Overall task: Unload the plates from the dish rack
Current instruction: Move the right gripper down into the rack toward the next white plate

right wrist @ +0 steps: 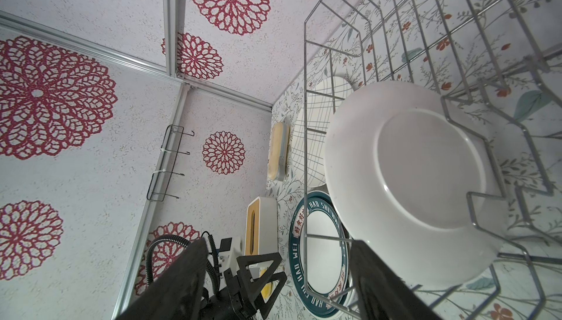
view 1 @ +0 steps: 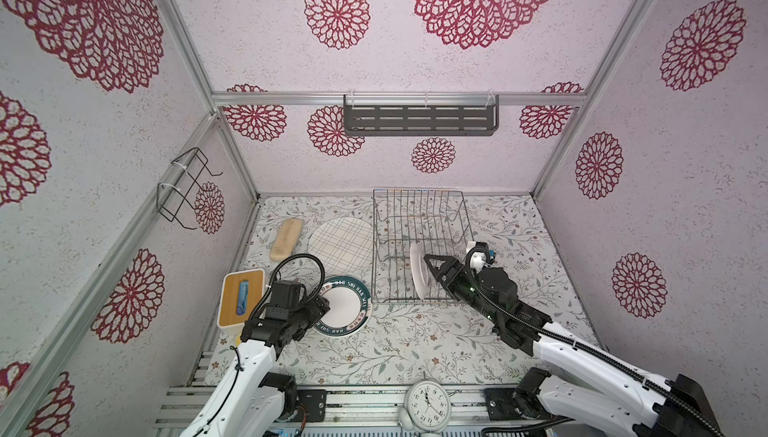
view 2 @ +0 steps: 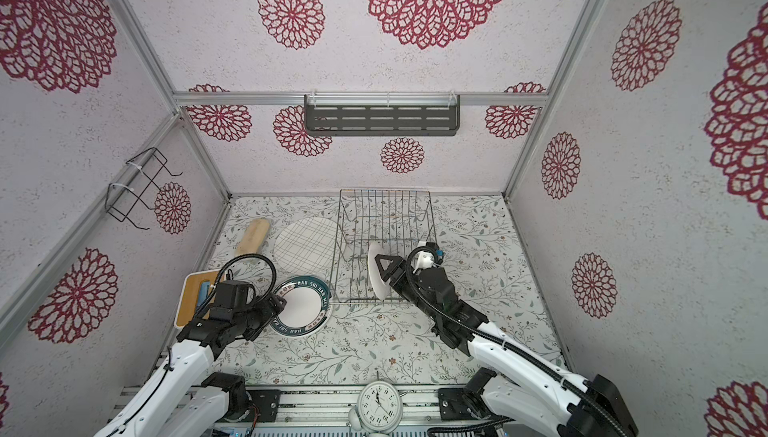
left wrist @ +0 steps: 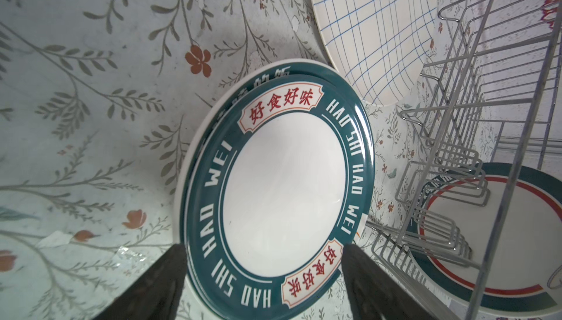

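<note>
Two or more teal-rimmed plates (view 1: pixel 349 308) lie stacked nearest you on the table (view 1: pixel 415 343). The left gripper (left wrist: pixel 264 248) hangs over them, jaws wide apart, holding nothing. Farther in, one upright plate (right wrist: pixel 419 181) stands on edge at the near end of the dish rack (view 1: pixel 415 223), with its white back toward the right gripper (view 1: pixel 429 265) and its teal-and-red rim facing away. That gripper is spread open at the plate's edge, not clamped on it. Judge the step as pickup of the last racked plate: set the rim between the fingers, close, then lift straight up before swinging left. Beyond the stack, the cream grid plate (view 1: pixel 340 244) lies flat, just beside the rack.
</note>
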{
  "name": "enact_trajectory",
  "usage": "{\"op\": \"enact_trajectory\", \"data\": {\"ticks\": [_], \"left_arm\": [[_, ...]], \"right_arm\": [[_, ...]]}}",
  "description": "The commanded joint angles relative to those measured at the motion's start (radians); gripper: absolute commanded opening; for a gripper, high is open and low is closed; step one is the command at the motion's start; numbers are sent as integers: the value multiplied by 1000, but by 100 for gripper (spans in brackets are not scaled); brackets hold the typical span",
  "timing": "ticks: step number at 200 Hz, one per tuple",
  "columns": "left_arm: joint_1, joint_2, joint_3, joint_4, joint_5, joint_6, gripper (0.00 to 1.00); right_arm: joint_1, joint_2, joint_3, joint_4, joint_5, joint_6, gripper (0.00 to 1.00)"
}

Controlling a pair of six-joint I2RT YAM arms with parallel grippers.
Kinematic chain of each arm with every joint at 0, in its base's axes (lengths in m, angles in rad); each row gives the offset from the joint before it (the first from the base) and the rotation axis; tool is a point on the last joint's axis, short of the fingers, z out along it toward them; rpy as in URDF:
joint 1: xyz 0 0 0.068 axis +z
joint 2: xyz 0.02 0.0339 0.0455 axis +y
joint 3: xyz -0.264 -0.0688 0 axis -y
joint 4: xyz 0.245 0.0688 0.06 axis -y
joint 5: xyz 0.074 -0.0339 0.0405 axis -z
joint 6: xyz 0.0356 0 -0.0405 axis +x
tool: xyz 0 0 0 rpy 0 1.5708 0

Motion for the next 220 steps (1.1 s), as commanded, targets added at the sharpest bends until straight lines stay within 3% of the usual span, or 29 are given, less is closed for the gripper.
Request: {"op": "enact_trajectory", "data": {"ticks": [1,30,55,84,150,220], "left_arm": [[6,-5,23,1,1,12,86],[6,-24,31,-1,2,14,86],[6,-63,50,0,3,22,86],[6,-117,65,-1,-11,27,86],[6,-122,68,23,3,20,86],[6,-111,68,34,10,19,86]], "right_arm": [[-8,-24,0,16,26,-24,77],[-9,-16,17,-30,37,-39,75],[-6,29,126,-238,99,-118,74],[12,97,253,-463,211,-206,76],[157,312,517,-747,485,-347,84],[244,612,798,-1055,710,-307,96]]}}
